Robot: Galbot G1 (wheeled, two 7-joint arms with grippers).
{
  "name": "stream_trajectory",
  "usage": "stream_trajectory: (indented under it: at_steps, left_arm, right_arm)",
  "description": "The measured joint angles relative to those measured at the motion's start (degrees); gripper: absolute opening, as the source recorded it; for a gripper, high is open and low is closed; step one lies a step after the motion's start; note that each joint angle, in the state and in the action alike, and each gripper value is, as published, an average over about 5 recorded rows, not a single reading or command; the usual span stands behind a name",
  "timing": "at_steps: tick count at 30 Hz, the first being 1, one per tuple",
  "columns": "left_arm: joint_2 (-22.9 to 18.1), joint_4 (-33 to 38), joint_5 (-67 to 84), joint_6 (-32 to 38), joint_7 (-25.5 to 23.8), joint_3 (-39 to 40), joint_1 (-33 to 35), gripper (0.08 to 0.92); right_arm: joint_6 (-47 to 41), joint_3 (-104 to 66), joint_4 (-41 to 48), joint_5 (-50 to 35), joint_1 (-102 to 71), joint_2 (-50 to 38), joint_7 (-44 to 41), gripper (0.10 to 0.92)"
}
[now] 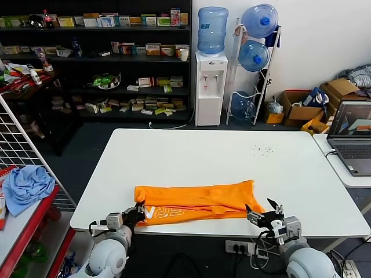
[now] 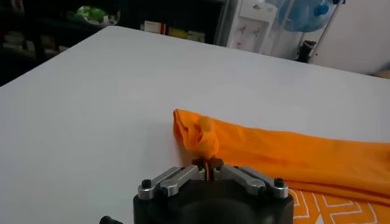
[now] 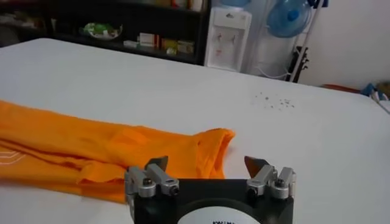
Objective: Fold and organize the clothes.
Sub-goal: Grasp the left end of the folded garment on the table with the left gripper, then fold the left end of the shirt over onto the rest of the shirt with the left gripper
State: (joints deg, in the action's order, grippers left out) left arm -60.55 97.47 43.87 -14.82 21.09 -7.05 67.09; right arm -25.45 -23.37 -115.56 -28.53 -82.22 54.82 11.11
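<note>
The orange T-shirt (image 1: 200, 201) lies folded into a long band near the front edge of the white table (image 1: 220, 156), white lettering showing at its front left. My left gripper (image 1: 138, 212) is at the band's left end, shut on a pinch of orange fabric (image 2: 209, 163); the cloth (image 2: 292, 155) puckers just beyond the fingertips. My right gripper (image 1: 265, 207) stands open at the band's right end, its fingers (image 3: 159, 165) wide apart, with the shirt's edge (image 3: 210, 149) lying just ahead of them, untouched.
A laptop (image 1: 352, 139) sits on a side table at the right. A red cart with a light blue cloth (image 1: 26, 184) stands at the left. Shelves, a water dispenser (image 1: 210, 87) and boxes line the back. Small specks (image 1: 264, 150) dot the table.
</note>
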Motion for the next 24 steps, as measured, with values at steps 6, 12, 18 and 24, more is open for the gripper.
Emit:
stream_trajectory:
  at_steps: [6, 12, 18, 24]
  left_arm:
    - [2.56, -1.52, 0.93, -0.33, 0.00, -1.43, -1.46, 0.123]
    - [6.91, -3.67, 1.22, -0.83, 0.10, -3.74, -3.75, 0.123]
    - [11.10, -5.06, 1.38, -1.13, 0.40, -5.88, -5.53, 0.123]
    - [12.37, -2.05, 2.39, -1.95, 1.40, -6.13, -5.18, 0.123]
  right_arm:
    - [0.98, -0.58, -1.00, 0.86, -1.01, 0.72, -0.01, 0.823]
    - [2.35, -0.95, -1.34, 2.54, -1.60, 1.69, -0.31, 0.823]
    - [5.04, -1.08, -0.48, 5.29, -1.34, 3.22, -1.03, 0.823]
    - [8.95, -1.28, 1.38, 9.00, -1.19, 5.30, -1.49, 0.823]
